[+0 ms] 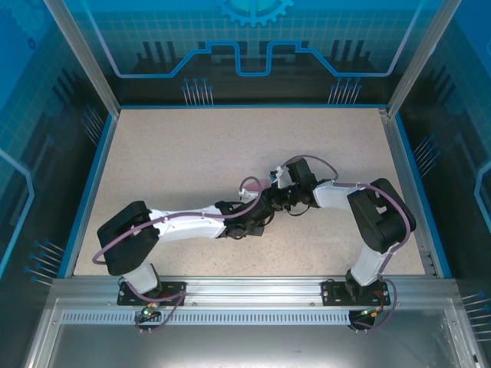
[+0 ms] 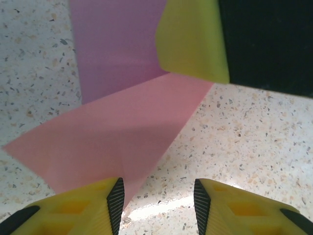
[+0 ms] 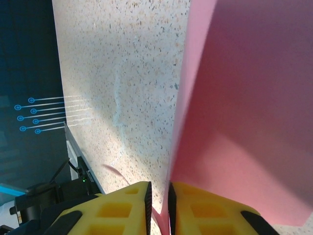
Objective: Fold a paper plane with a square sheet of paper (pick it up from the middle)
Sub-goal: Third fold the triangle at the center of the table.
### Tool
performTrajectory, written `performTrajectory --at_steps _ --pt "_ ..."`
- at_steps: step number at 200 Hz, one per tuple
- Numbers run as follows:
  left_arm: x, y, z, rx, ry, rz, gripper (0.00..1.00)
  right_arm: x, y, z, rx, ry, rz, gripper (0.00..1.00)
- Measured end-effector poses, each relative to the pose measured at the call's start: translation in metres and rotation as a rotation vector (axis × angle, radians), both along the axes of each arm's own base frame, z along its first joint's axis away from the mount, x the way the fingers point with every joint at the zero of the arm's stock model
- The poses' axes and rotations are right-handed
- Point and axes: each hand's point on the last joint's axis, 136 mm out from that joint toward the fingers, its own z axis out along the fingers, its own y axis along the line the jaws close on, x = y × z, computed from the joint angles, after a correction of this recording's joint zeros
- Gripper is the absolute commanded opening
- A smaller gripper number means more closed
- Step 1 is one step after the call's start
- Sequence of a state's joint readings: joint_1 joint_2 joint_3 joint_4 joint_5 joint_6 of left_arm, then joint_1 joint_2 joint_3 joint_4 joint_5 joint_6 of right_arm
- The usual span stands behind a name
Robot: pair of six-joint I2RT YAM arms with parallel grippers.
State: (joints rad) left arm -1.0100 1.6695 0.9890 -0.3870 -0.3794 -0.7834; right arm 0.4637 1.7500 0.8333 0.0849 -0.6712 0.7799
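From above, the left gripper (image 1: 263, 205) and right gripper (image 1: 282, 192) meet mid-table (image 1: 176, 153). The left wrist camera shows the left jaws released, with the creased sheet of paper (image 2: 112, 142) lying beside one finger. The right wrist camera shows the right jaws slightly apart around the sheet's edge.

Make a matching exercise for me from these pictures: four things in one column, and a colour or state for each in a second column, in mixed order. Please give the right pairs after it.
Things
1. left gripper
2. right gripper
3. square sheet of paper
4. table

Colours or states
A. speckled beige
B. jaws apart, low over the table
C. pink, one part lying flat, one part raised
D. jaws almost together, the paper's edge between them

Right pairs: 1-B, 2-D, 3-C, 4-A
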Motion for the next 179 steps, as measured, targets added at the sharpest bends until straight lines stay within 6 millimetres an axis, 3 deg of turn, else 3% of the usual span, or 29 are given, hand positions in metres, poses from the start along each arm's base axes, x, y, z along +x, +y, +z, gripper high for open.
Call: performTrajectory --at_steps 133,179 --pt "-0.004 0.016 -0.015 0.154 -0.057 0.202 0.3 -0.002 -0.007 -0.005 -0.005 0.037 0.006 0.16" --pt "-0.004 0.017 -0.021 0.168 -0.052 0.218 0.35 -0.002 -0.006 -0.006 -0.007 0.044 0.007 0.15"
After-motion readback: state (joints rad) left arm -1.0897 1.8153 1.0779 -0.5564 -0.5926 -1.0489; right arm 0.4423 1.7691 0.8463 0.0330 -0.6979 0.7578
